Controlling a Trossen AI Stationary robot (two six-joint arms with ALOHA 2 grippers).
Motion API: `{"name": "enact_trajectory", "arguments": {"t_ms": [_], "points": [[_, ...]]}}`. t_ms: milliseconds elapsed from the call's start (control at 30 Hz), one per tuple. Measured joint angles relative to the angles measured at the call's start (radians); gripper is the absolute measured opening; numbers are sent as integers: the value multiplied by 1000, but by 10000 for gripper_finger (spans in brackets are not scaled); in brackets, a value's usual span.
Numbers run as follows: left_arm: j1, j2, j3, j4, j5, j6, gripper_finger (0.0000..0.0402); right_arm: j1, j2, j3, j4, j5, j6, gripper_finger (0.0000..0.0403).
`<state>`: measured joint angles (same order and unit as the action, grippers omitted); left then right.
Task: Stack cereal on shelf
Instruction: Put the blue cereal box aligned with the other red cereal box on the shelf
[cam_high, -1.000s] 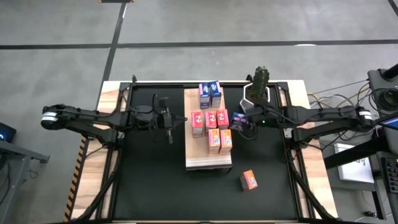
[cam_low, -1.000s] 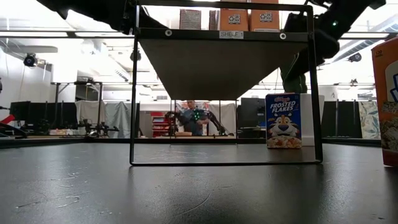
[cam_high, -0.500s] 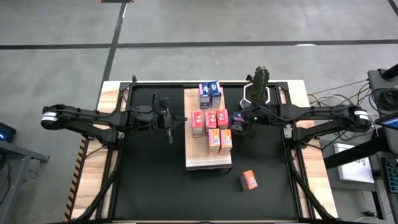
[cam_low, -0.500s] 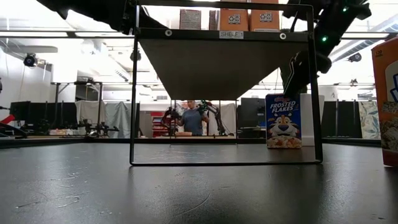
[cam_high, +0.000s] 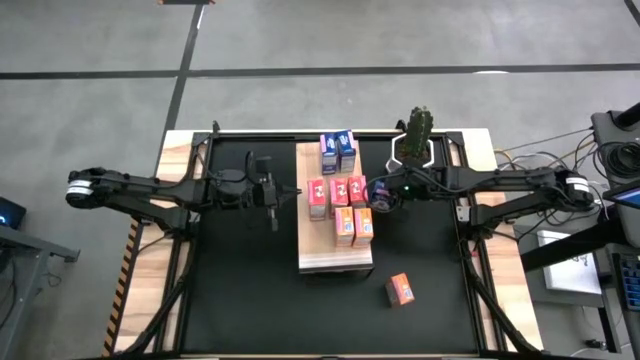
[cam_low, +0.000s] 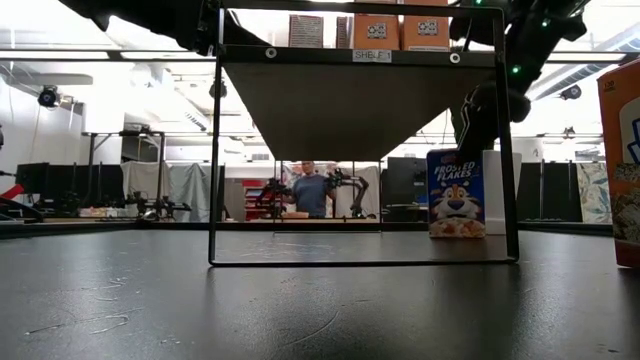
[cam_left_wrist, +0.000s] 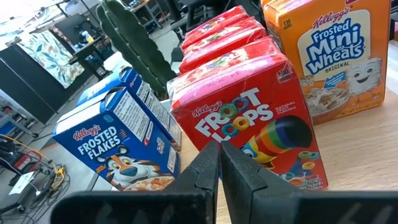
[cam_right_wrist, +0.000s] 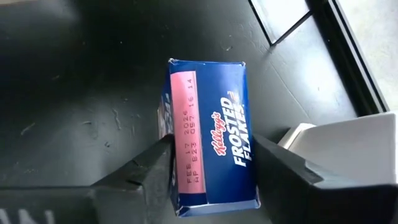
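A potted cactus (cam_high: 418, 132) stands on the black mat (cam_high: 240, 280), apparently upright.

A black mat (cam_high: 240, 280) covers the wooden table (cam_high: 178, 150), and at its centre stands the shelf (cam_high: 322, 255) — a long light-wood board raised on a thin black frame (cam_low: 214, 150). Seven cereal boxes sit on the board: two blue ones (cam_high: 337, 150) at the far end, three pink-red ones (cam_high: 338, 192) in the middle, two orange ones (cam_high: 352, 226) nearer. On the mat itself — a blue Frosted Flakes box (cam_low: 456, 193) just right of the shelf, a lone orange box (cam_high: 400, 290) at near right, and a white-potted cactus (cam_high: 418, 135) at far right.
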<state>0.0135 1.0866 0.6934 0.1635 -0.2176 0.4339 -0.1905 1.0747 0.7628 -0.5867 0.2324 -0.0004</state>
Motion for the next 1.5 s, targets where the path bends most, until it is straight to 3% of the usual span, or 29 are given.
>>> {"name": "enact_trajectory", "arguments": {"t_ms": [233,433,667,967,1267,1500], "points": [[0,0,0,0,0,0,0,0,-7,0,0,-6,0,158],[0,-20,0,-2,0,0,0,0,-23,20,-48,-7,1,152],[-3,-107,0,3,0,-1,0,2,-75,223,-300,-6,70,146],[-66,-176,0,19,0,-6,0,3,-119,494,-460,-5,79,139],[-109,-177,53,13,0,2,0,3,-123,744,-461,62,-5,139],[-109,-172,128,-67,-2,2,0,3,-100,780,-235,36,-116,139]]}}
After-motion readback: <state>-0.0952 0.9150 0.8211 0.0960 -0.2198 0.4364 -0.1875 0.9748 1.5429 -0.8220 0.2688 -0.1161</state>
